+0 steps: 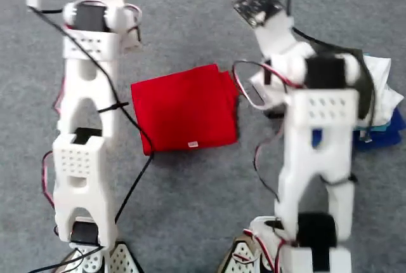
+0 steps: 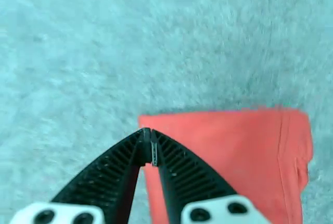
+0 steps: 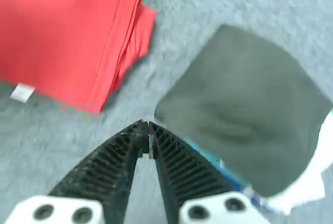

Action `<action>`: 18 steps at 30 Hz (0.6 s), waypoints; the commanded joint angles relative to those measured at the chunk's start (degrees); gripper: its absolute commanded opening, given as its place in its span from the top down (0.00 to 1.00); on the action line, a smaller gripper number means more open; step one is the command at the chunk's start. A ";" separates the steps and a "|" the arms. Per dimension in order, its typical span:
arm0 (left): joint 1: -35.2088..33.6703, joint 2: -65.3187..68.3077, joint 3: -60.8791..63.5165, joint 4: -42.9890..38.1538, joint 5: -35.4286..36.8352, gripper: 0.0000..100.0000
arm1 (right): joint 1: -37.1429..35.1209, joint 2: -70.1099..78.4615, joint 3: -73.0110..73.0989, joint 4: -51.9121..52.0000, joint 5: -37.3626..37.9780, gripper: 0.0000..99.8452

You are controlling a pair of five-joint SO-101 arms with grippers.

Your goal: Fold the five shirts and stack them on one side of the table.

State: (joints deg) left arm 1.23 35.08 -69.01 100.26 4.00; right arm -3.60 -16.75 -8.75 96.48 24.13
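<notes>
A folded red shirt [image 1: 184, 108] lies in the middle of the grey table between the two arms. At the right side is a stack of folded shirts, a dark grey one [image 3: 244, 104] on top of white [image 1: 386, 89] and blue [image 1: 388, 130] ones. My left gripper [image 2: 146, 146] is shut with nothing in it, its tips over a corner of the red shirt [image 2: 229, 151]. My right gripper [image 3: 145, 130] is also shut and holds nothing, hanging over bare table between the red shirt [image 3: 62, 36] and the stack.
The grey felt table [image 1: 190, 209] has free room in front of and behind the red shirt. The right arm [image 1: 317, 120] covers part of the stack from above. Cables [image 1: 136, 127] trail across the red shirt's left edge.
</notes>
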 commanded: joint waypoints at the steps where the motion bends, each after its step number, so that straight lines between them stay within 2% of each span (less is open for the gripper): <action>1: -1.67 -13.32 9.85 0.88 -1.93 0.98 | 2.33 -7.69 2.95 5.89 -0.26 0.99; 6: -1.76 -36.18 42.73 -0.62 -6.51 0.98 | 6.37 -17.98 17.10 3.96 -0.26 0.99; 9: -5.54 -49.89 64.35 -11.34 -12.48 0.98 | 6.11 -22.81 24.48 3.25 -0.62 0.99; 11: -9.14 -58.33 79.47 -20.92 -14.42 0.98 | 3.91 -24.48 29.58 3.08 -1.76 0.94; 14: -14.51 -68.18 101.80 -33.85 -16.53 0.98 | 0.31 -24.66 36.70 0.70 -8.44 0.81; 18: -20.48 -76.53 125.80 -48.53 -20.57 0.98 | -5.14 -24.66 43.91 -11.34 -25.58 0.69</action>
State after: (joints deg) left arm -15.38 -34.81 36.92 62.46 -13.93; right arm -4.92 -40.31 31.34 93.41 9.89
